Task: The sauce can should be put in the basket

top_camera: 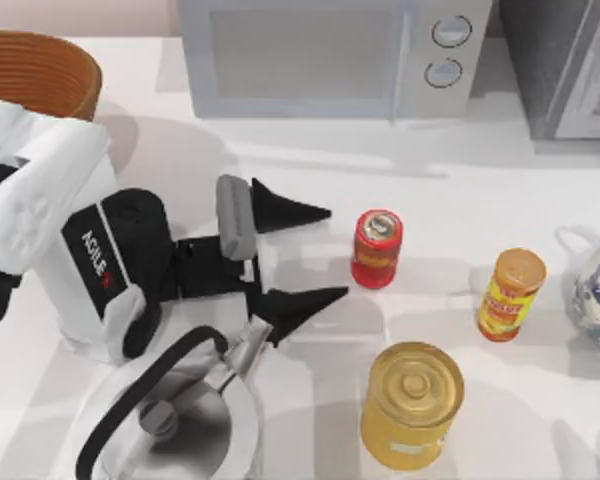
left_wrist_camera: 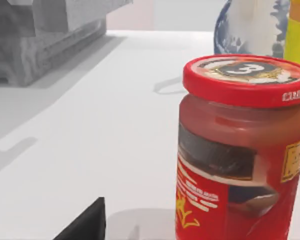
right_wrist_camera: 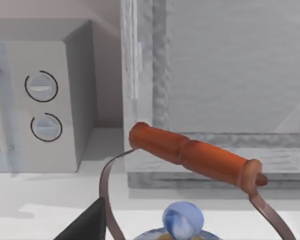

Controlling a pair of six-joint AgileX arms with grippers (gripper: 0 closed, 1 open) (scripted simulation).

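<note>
Sauce can [top_camera: 377,248] awaits grasp, upright on the desk [top_camera: 460,190].
Left gripper [top_camera: 325,254] faces it with fingers spread wide, empty; next, advance and close, then carry to the basket [top_camera: 35,70].

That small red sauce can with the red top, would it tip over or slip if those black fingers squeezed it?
The small red sauce can with the red top stands upright and taller than wide, so an off-centre nudge might tip it, and once on its side it would probably roll. Its smooth, glossy round wall may slip. The open left gripper, beside it, would likely find it rigid.
</note>
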